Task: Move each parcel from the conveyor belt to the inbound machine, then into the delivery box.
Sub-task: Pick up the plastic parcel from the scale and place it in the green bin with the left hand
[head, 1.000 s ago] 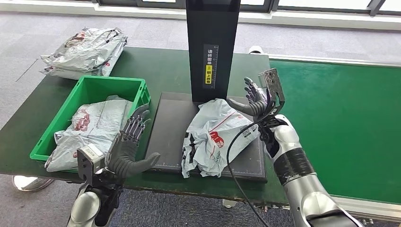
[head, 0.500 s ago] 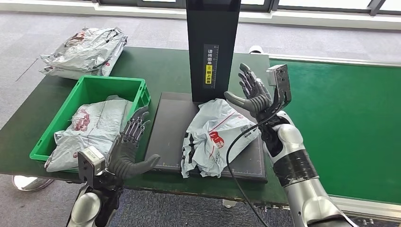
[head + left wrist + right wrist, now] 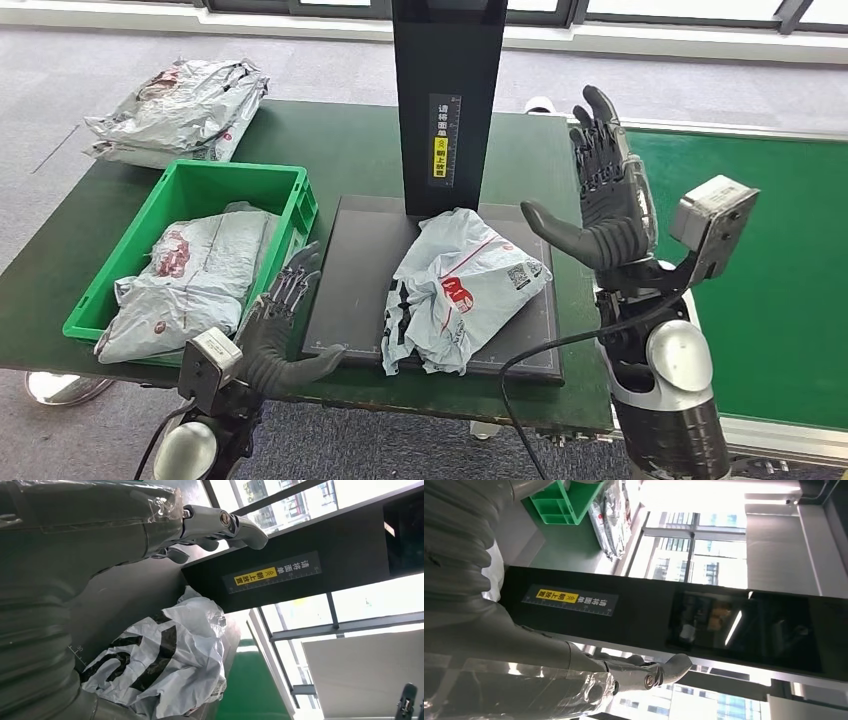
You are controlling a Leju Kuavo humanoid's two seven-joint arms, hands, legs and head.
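A crumpled white parcel (image 3: pixel 462 288) with red print lies on the dark scanning plate (image 3: pixel 350 270) of the inbound machine, below its black column (image 3: pixel 445 100). The parcel (image 3: pixel 165 655) is close in the left wrist view. My right hand (image 3: pixel 603 200) is raised to the right of the parcel, fingers spread and holding nothing. My left hand (image 3: pixel 278 330) hovers open at the plate's near left corner, apart from the parcel. The green delivery box (image 3: pixel 120 280) on the left holds a grey parcel (image 3: pixel 190 275). The green conveyor belt (image 3: pixel 770 270) runs along the right.
Several grey parcels (image 3: pixel 180 110) are piled at the table's far left corner. The dark green table (image 3: pixel 340 150) carries the box and the machine. A black cable (image 3: pixel 530 370) loops from my right arm over the plate's near right corner.
My right hand has lifted off the parcel, risen and swung right toward the belt, palm turned. My left hand has shifted slightly forward and lower. The parcel stays on the plate.
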